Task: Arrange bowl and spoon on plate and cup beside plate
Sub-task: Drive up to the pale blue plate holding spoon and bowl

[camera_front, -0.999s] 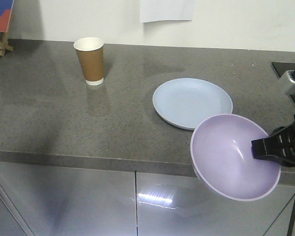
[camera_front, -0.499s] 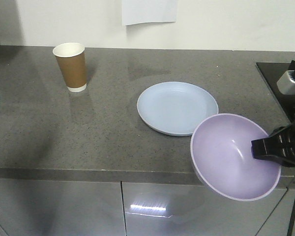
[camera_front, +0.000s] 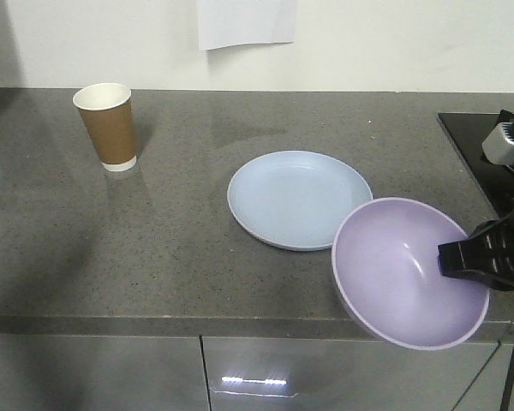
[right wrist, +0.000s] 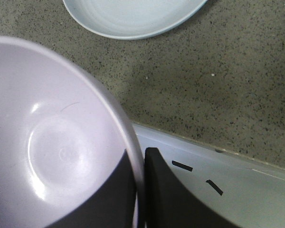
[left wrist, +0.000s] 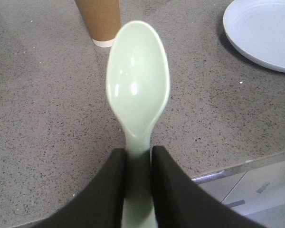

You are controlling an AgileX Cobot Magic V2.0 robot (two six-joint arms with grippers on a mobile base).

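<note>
- Grey speckled counter [camera_front: 180, 231] runs below a white wall [camera_front: 394, 43] with a sheet of paper [camera_front: 246, 23] fixed to it. Glossy cabinet doors [camera_front: 94, 377] sit under the front edge, and a black hob [camera_front: 471, 137] shows at the far right.
- You have the cup [camera_front: 107, 127] upright near the back left of the counter, well apart from the plate [camera_front: 298, 199].
- That plate lies flat around mid-counter.
- Your right gripper [right wrist: 140, 164] is clamped on the rim of the bowl [camera_front: 403, 270], one finger inside and one outside.
- The bowl hangs tilted at the counter's front edge, its hollow turned toward the front camera. It is just front-right of the plate. Its rim overlaps the plate's near edge in the front view, but you cannot tell whether they touch.
- Your left gripper [left wrist: 138, 166] pinches the handle of the spoon [left wrist: 138, 85] between both fingers.
- The spoon points away from the gripper, hollow up, above the counter, with the cup's base just beyond its tip.
</note>
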